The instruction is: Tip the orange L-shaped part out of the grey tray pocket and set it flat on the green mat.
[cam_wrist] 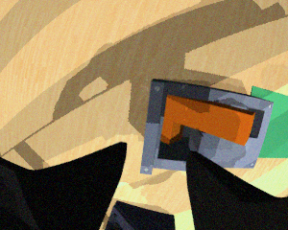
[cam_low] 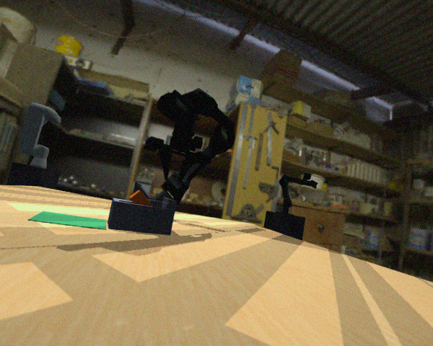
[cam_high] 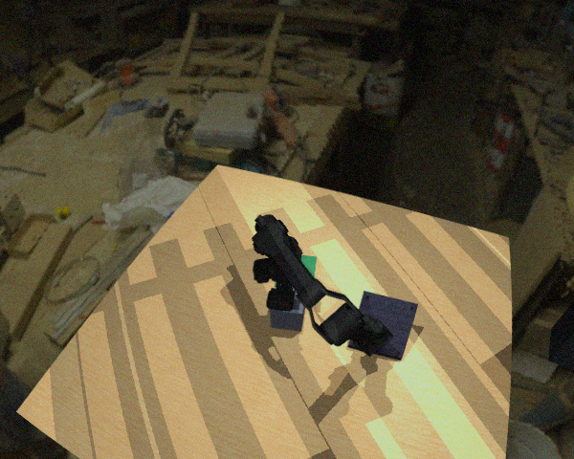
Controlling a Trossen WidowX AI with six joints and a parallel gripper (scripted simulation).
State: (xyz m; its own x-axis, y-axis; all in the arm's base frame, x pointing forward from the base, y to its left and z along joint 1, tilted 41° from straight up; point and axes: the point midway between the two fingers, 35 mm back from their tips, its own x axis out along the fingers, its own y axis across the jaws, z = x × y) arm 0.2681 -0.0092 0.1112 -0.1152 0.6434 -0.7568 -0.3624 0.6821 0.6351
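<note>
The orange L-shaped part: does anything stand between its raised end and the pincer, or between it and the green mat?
Nothing visible does. The orange L-shaped part is tipped up in the grey tray, the half-open pincer hangs above it holding nothing, and the green mat lies just beyond the tray's far wall, nothing on what shows.

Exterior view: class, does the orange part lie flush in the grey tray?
No: one end of the orange part sticks up above the rim of the grey tray.
</note>
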